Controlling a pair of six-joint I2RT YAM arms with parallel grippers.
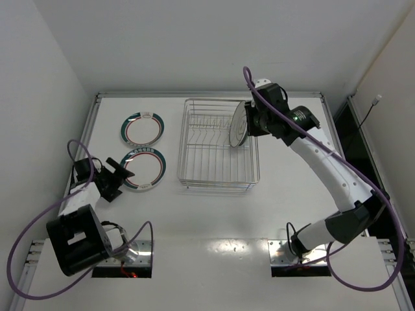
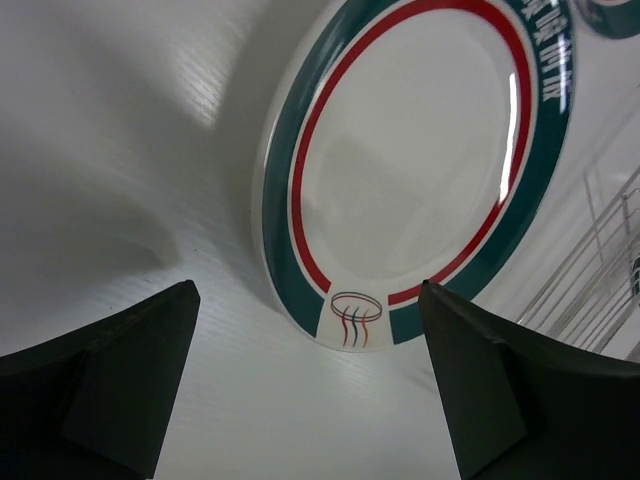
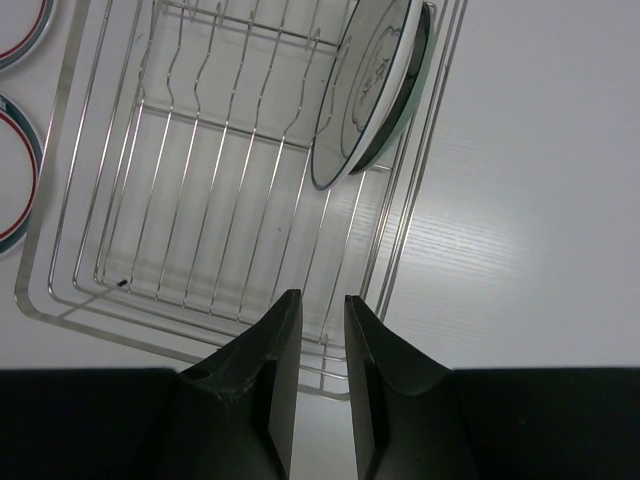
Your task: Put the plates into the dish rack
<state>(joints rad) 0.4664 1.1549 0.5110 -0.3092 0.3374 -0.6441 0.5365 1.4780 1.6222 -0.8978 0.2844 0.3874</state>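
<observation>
- Dish rack (image 1: 214, 183): one, silver wire, in the middle of the table (image 1: 292, 194), with a row of upright prongs; most slots are empty
- Loaded plates: two, standing on edge together at the right end of the rack
  - white plate with grey mark (image 3: 365, 90): one, its face towards the rack's interior
  - dark plate (image 3: 398, 120): one, close behind the white one; only its rim shows, so the teal pattern is probably there but cannot be confirmed
- Plates not yet loaded: two, lying flat on the table left of the rack, apart from each other
  - near teal-rimmed plate (image 1: 148, 170): one, white with a thin red ring
  - far teal-rimmed plate (image 1: 142, 129): one, same design, beyond the first
- Left end effector (image 1: 123, 175): one, fingers spread wide and empty, low over the table at the near plate's rim, which sits in line with the gap
- Right end effector (image 3: 323, 298): one, fingers nearly together with only a slit between them, gripping nothing, above the rack beside the loaded plates
- Progress, as judged: half done, two of four plates racked; next likely item is the near teal-rimmed plate, then the far one
</observation>
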